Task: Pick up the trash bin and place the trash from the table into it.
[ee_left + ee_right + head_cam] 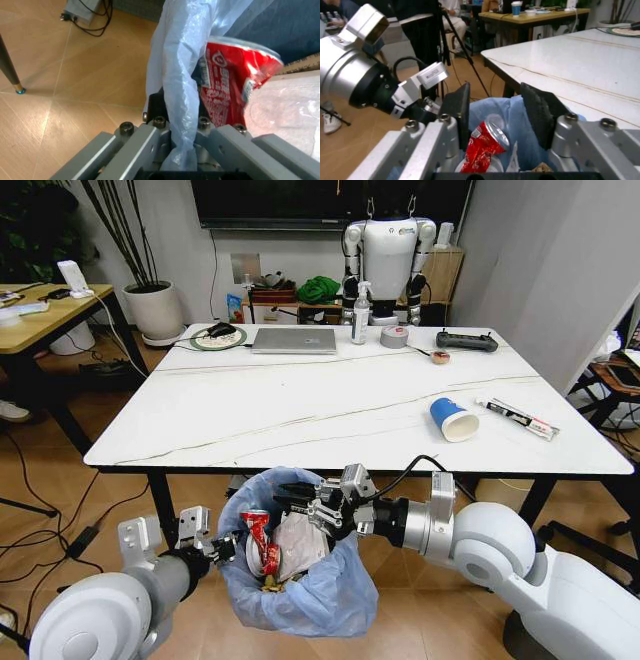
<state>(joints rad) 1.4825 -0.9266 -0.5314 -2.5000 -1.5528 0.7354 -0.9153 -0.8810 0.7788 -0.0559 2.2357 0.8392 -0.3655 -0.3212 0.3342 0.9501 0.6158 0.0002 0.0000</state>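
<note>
Left hand (222,549) grips the trash bin (300,595); right hand (300,502) open above.

Blue-lined trash bin (300,565) trash-filled; blue cup (453,419) seemingly sideways.

Along the far edge of the counter a closed silver laptop (294,340) lies flat, with a round green mat (218,337) carrying a dark mouse at the far left corner. Right of the laptop stands a clear spray bottle (360,313), then a grey tape roll (394,336) and a black controller (466,340). A white humanoid robot (389,255) stands behind.
</note>
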